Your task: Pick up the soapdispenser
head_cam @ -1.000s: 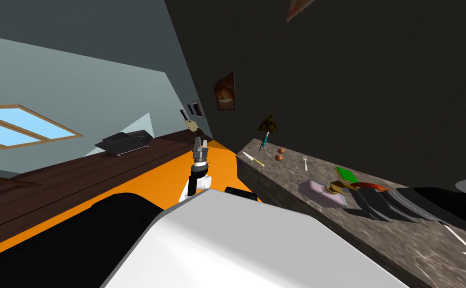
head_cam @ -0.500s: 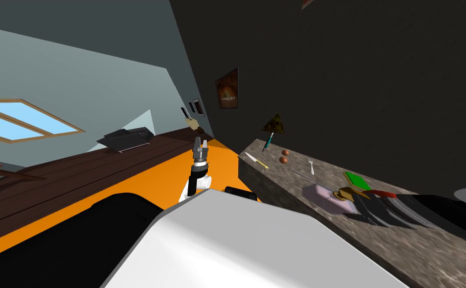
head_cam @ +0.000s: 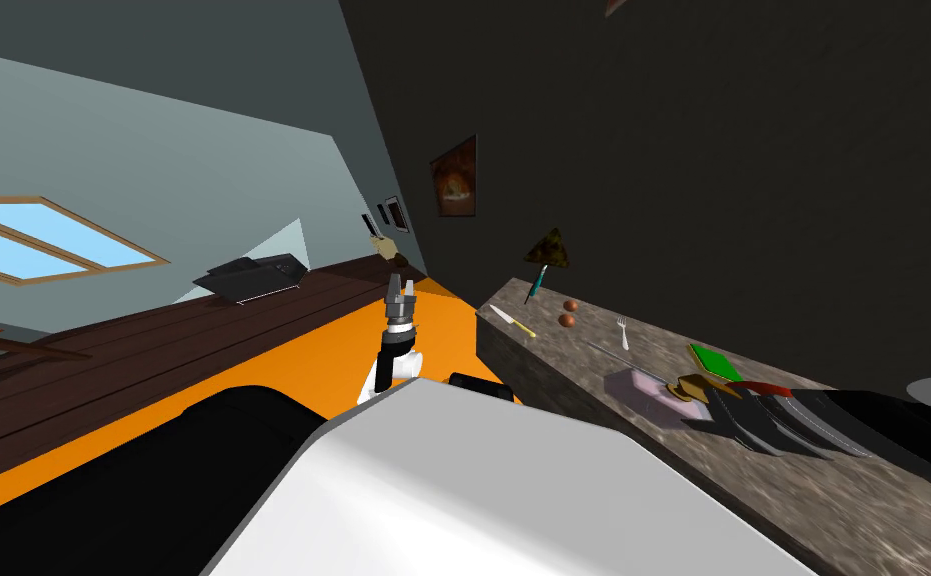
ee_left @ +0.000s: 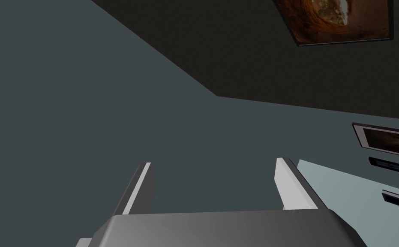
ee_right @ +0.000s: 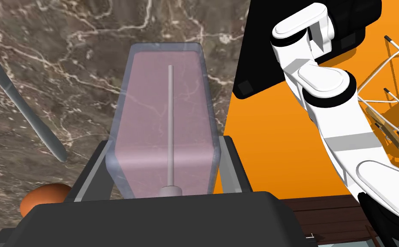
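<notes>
Two fingers of the right gripper (ee_right: 164, 141) pressed the sides of the soap dispenser (ee_right: 164, 94) lying on the counter (ee_right: 44, 51) near its edge, a light, stiff, likely slippery bottle best held mid-body, while the left gripper (ee_left: 213, 163) hung open and empty off the counter.

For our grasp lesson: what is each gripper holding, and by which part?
Right gripper grips the dispenser by its two sides; left gripper, open, holds nothing.
</notes>
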### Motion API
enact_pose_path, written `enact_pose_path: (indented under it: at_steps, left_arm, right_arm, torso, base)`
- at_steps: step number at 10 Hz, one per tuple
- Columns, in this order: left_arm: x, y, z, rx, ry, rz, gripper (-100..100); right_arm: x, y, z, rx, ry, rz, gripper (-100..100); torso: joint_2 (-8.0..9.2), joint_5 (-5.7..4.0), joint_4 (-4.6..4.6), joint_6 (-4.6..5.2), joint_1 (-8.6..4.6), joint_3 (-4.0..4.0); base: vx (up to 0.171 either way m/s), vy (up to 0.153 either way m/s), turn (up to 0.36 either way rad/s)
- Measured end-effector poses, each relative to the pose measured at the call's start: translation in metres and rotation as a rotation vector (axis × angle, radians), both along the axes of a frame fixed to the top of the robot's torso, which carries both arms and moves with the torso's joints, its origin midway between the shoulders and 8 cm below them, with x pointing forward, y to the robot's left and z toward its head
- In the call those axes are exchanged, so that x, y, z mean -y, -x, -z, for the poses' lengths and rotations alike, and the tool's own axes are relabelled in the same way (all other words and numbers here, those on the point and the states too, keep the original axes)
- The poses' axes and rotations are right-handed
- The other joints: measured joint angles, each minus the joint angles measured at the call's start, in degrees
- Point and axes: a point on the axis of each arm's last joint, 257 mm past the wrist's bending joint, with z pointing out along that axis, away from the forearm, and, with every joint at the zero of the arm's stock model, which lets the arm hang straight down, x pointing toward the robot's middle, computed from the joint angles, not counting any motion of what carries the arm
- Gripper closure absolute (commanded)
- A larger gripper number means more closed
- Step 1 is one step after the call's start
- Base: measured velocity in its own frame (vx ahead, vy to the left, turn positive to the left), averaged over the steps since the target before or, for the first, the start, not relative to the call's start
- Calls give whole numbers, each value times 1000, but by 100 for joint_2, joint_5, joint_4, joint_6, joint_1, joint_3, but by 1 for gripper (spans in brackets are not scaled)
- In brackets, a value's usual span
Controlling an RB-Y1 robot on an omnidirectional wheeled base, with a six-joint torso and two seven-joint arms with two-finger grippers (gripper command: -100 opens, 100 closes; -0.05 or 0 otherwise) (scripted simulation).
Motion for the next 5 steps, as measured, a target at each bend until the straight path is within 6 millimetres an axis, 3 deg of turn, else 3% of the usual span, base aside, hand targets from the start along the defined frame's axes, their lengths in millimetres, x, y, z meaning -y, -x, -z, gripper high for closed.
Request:
enact_pose_path:
  at_steps: [1, 2, 4, 5]
  left_arm:
    - [0, 0, 0, 0, 0, 0, 0]
    - [0, 0, 0, 0, 0, 0, 0]
    - [0, 0, 0, 0, 0, 0, 0]
    - [0, 0, 0, 0, 0, 0, 0]
  right_arm:
    - [0, 0, 0, 0, 0, 0, 0]
    - [0, 0, 0, 0, 0, 0, 100]
    - [-2, -12, -18, 3, 5, -16, 100]
    - [-2, -12, -19, 2, 5, -15, 0]
  torso:
    - [0, 1, 0, 0, 0, 0]
    - [1, 1, 1, 0, 1, 1]
    - [12, 7, 4, 7, 2, 8]
    - [9, 3, 3, 3, 3, 6]
  base:
    - [0, 0, 0]
    - [-17, -10, -125]
    - [-15, -12, -71]
    - [0, 0, 0]
